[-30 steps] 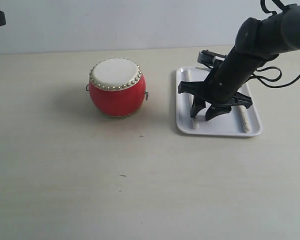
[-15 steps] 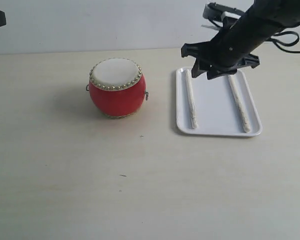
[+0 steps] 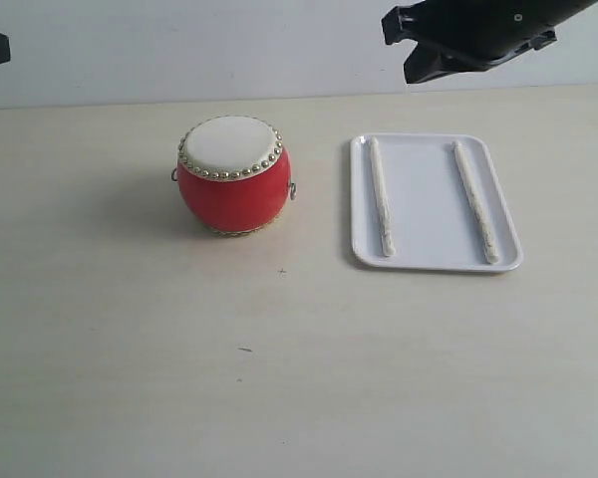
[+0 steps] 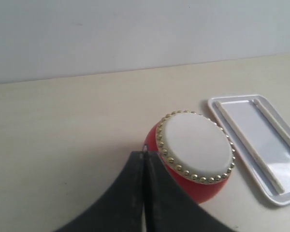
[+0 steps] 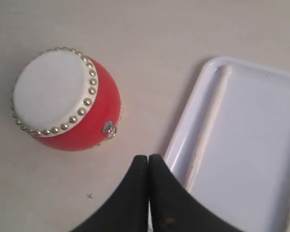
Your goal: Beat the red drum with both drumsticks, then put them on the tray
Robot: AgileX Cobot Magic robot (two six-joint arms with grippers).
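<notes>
The red drum (image 3: 233, 175) with its cream skin stands left of the white tray (image 3: 435, 261). Both drumsticks lie lengthwise in the tray, one near its left rim (image 3: 380, 195), the other near its right rim (image 3: 475, 201). My right gripper (image 3: 419, 60) hangs high above the tray's far end, shut with nothing in it (image 5: 149, 158). The left arm is only a dark sliver at the exterior view's left edge; its gripper (image 4: 145, 155) is shut and empty, above and short of the drum (image 4: 195, 154). The right wrist view shows the drum (image 5: 67, 101) and one stick (image 5: 208, 126), with part of the other at the right edge.
A pale wooden tabletop (image 3: 279, 358) spreads around the drum and tray, with a light wall (image 3: 229, 40) behind its far edge. A few tiny dark specks mark the table in front of the drum.
My right gripper has risen from the tray, where it stood between the sticks, up and back to the top of the view. Both sticks stay in the tray.
</notes>
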